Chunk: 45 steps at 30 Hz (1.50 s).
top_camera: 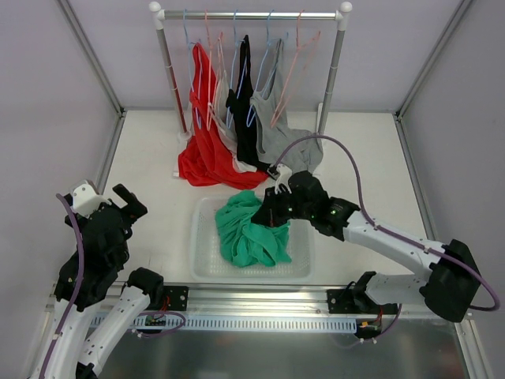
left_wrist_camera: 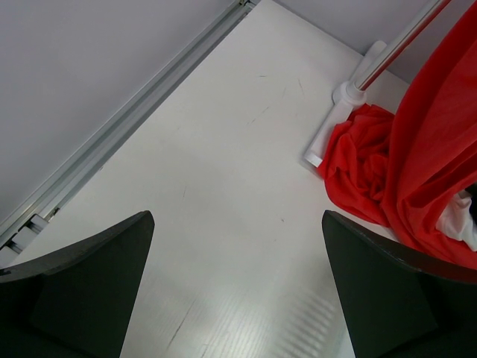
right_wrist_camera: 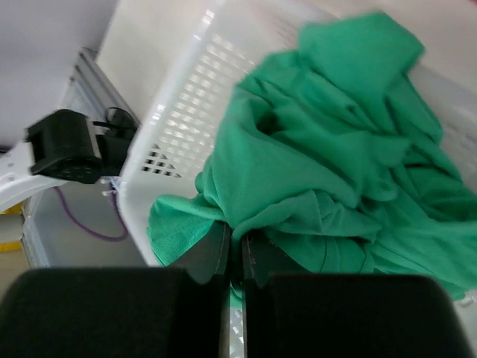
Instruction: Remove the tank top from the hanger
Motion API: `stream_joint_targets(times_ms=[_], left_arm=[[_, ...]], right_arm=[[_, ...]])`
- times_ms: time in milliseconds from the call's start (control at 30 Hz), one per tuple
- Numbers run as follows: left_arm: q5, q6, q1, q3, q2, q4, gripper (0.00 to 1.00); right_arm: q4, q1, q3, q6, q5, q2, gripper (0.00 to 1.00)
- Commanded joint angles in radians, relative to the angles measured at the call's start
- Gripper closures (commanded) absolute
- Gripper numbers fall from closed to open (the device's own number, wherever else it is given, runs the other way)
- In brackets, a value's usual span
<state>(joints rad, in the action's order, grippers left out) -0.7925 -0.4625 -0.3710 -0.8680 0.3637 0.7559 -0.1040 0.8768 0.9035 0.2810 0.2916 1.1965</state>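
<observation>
Green tank top (top_camera: 251, 230) heaped in basket (top_camera: 199, 253)

Crumpled inside white basket on counter (top_camera: 150, 158). Right gripper (right_wrist_camera: 235, 247) over its far edge, jaws clamped on a fold. Left gripper (left_wrist_camera: 237, 218) apart at left, jaws spread wide above bare counter.

Plain emerald-green tank top (top_camera: 251, 229); white basket (top_camera: 203, 260) with slotted walls; solid red garment (top_camera: 207, 154); grey tank top (top_camera: 284, 130); black garment (top_camera: 243, 110); white worktop (top_camera: 150, 158); black left tool (left_wrist_camera: 237, 224); black right tool (right_wrist_camera: 235, 253).
</observation>
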Motion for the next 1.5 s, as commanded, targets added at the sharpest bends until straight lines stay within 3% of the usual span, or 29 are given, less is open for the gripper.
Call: stream_joint_targets(times_ms=[0, 267, 400, 567, 800, 900, 933, 967, 1133, 1267, 1367, 1467], left_arm=[[-0.019, -0.008, 0.009, -0.009, -0.009, -0.004, 0.01], [-0.001, -0.037, 0.009, -0.012, 0.012, -0.004, 0.01], [0.062, -0.036, 0.009, -0.031, 0.064, -0.007, 0.02], [0.124, -0.015, 0.027, -0.048, 0.141, -0.007, 0.01], [0.134, -0.004, 0.038, -0.043, 0.136, -0.007, 0.01], [0.133, -0.005, 0.038, -0.037, 0.133, -0.007, 0.01], [0.136, -0.007, 0.038, -0.040, 0.138, -0.007, 0.01], [0.141, -0.005, 0.038, -0.043, 0.144, -0.007, 0.01], [0.229, -0.007, 0.079, -0.071, 0.243, -0.006, 0.01], [0.343, -0.005, 0.174, -0.101, 0.326, -0.009, 0.01], [0.409, 0.021, 0.240, -0.132, 0.382, -0.013, 0.01], [0.482, 0.059, 0.306, -0.158, 0.422, -0.023, 0.01]], right_arm=[[0.147, 0.005, -0.080, 0.069, -0.054, 0.047, 1.00], [0.175, 0.005, -0.189, 0.092, -0.083, 0.235, 1.00], [0.170, 0.011, -0.189, 0.072, -0.068, 0.201, 0.97], [0.044, 0.017, -0.109, -0.006, -0.118, 0.158, 1.00], [0.033, 0.108, -0.112, 0.017, -0.150, 0.347, 0.99], [0.038, 0.142, -0.114, 0.033, -0.176, 0.345, 0.81], [0.035, 0.145, -0.115, 0.035, -0.187, 0.316, 0.65], [0.027, 0.143, -0.114, 0.038, -0.201, 0.293, 0.58], [-0.124, 0.143, -0.028, -0.022, -0.348, 0.163, 0.38], [-0.233, 0.136, 0.057, -0.078, -0.419, 0.065, 0.32], [-0.336, 0.085, 0.110, -0.144, -0.492, 0.000, 0.20], [-0.410, -0.044, 0.139, -0.222, -0.534, -0.079, 0.11]])
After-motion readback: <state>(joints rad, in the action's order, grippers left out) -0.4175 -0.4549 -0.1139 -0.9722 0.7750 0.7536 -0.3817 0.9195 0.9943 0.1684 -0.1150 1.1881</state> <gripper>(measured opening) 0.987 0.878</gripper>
